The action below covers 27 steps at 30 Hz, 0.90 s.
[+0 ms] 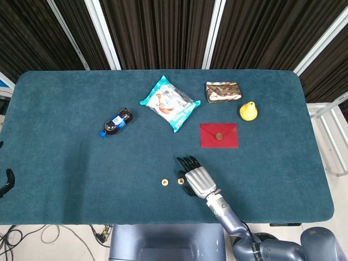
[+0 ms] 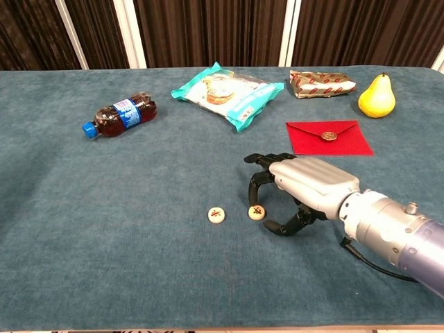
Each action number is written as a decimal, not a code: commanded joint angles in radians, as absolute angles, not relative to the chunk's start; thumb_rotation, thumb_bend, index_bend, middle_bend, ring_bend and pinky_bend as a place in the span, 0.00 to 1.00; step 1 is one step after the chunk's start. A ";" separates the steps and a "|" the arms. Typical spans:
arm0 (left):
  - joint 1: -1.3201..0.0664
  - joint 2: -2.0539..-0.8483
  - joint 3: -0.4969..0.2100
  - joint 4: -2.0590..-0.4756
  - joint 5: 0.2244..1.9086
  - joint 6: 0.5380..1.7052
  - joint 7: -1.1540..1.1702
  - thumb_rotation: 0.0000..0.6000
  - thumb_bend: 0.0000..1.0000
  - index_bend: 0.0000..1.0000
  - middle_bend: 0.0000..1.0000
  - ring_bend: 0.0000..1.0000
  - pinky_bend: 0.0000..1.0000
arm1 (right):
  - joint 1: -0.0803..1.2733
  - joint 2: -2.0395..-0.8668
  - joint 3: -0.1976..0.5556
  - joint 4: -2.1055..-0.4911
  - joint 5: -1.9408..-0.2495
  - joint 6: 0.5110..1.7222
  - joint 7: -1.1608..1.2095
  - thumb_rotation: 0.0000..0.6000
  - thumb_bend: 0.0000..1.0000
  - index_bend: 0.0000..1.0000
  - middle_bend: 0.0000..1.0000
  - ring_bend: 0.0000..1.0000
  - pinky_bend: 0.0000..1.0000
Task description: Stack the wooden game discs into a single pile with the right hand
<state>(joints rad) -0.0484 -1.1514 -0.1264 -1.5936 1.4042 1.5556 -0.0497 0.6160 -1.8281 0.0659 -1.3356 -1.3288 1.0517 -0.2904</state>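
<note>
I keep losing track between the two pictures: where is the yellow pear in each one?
Head view: the pear sits right of centre, toward the table's far side.
Chest view: the pear is at the upper right, near the picture's edge.
Shared landmark: the red envelope lies beside it in both.

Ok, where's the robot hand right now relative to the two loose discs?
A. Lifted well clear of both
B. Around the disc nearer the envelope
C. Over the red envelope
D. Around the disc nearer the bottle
B: the right robot hand curls its fingers about the right-side disc; the other disc lies apart.

Right hand [image 2: 298, 189] low, fingers arched apart
</note>
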 commanded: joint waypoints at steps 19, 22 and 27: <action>-0.048 -1.153 -0.129 -1.593 1.402 1.559 -0.048 1.00 0.58 0.08 0.00 0.00 0.00 | 0.625 -1.849 0.094 -1.318 -1.311 1.016 -0.299 1.00 0.44 0.43 0.00 0.00 0.00; -0.048 -1.153 -0.128 -1.593 1.403 1.558 -0.048 1.00 0.58 0.08 0.00 0.00 0.00 | 0.626 -1.851 0.097 -1.315 -1.304 1.008 -0.302 1.00 0.44 0.43 0.00 0.00 0.00; -0.048 -1.153 -0.129 -1.593 1.403 1.559 -0.048 1.00 0.58 0.08 0.00 0.00 0.00 | 0.626 -1.852 0.101 -1.313 -1.298 1.002 -0.302 1.00 0.44 0.46 0.00 0.00 0.00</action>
<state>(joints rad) -0.0476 -1.1532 -0.1291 -1.5928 1.4025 1.5590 -0.0479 0.6261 -1.8520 0.1012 -1.3126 -1.2976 1.0021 -0.3016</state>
